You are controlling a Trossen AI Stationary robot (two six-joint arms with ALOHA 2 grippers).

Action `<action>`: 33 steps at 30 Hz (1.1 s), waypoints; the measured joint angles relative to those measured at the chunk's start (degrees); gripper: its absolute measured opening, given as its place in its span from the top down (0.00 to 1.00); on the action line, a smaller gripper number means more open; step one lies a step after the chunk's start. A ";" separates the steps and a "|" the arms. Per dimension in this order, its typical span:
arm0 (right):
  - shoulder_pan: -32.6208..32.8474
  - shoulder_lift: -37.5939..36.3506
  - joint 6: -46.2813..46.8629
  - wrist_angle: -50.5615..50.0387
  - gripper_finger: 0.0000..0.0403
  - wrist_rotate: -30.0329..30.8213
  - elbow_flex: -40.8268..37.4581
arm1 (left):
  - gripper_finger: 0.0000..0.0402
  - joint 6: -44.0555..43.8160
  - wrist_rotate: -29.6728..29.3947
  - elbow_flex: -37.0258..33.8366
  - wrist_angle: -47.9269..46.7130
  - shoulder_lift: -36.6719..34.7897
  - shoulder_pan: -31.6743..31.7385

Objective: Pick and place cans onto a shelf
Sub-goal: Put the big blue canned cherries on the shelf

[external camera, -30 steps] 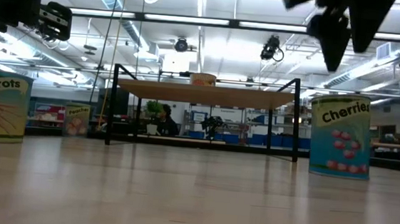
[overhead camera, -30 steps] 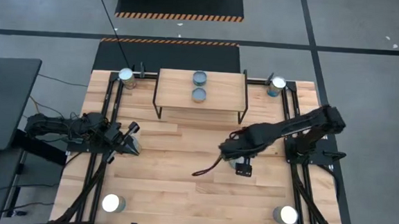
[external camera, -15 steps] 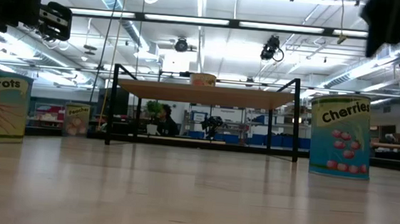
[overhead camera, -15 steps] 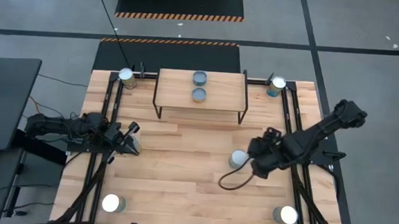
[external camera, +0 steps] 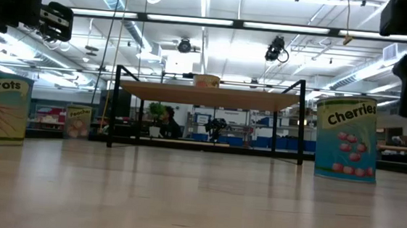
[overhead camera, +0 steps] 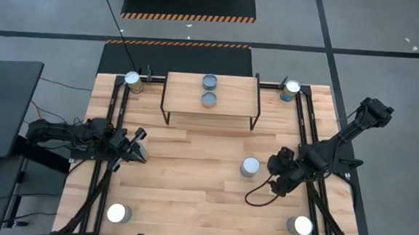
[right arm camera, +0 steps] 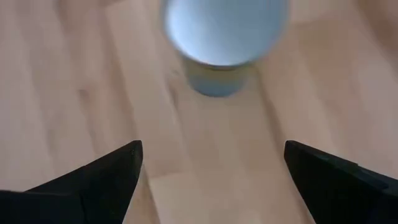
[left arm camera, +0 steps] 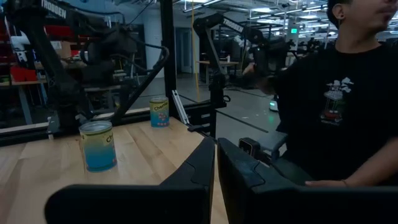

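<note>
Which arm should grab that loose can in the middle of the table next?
Right. The right gripper hangs open just beside the centre can, which shows at the top of its wrist view ahead of the fingers. The left gripper sits shut near the table's left edge, much farther off.

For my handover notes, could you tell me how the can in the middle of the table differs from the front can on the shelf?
The middle can stands on the table, with the right hand, open, beside it but apart; the front shelf can stands raised on the shelf, far from both hands. The middle can's top looks bright silver-white and larger; the shelf can's is dull blue-grey and smaller. Both stand upright, ungripped.
</note>
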 joint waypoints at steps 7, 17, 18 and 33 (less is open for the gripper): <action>-0.30 1.21 -7.41 13.77 0.01 3.08 -5.21 | 0.93 0.02 0.02 0.00 0.01 0.02 0.00; -3.25 3.40 -7.40 18.21 0.01 7.46 -7.68 | 0.93 0.01 0.00 0.01 0.02 0.00 0.00; -3.43 3.69 -7.93 19.40 0.01 8.21 -7.88 | 0.93 0.02 0.02 0.01 0.02 0.00 0.02; -8.93 6.95 -16.76 29.76 0.01 12.37 -7.96 | 0.93 0.02 0.00 0.01 0.05 0.00 0.01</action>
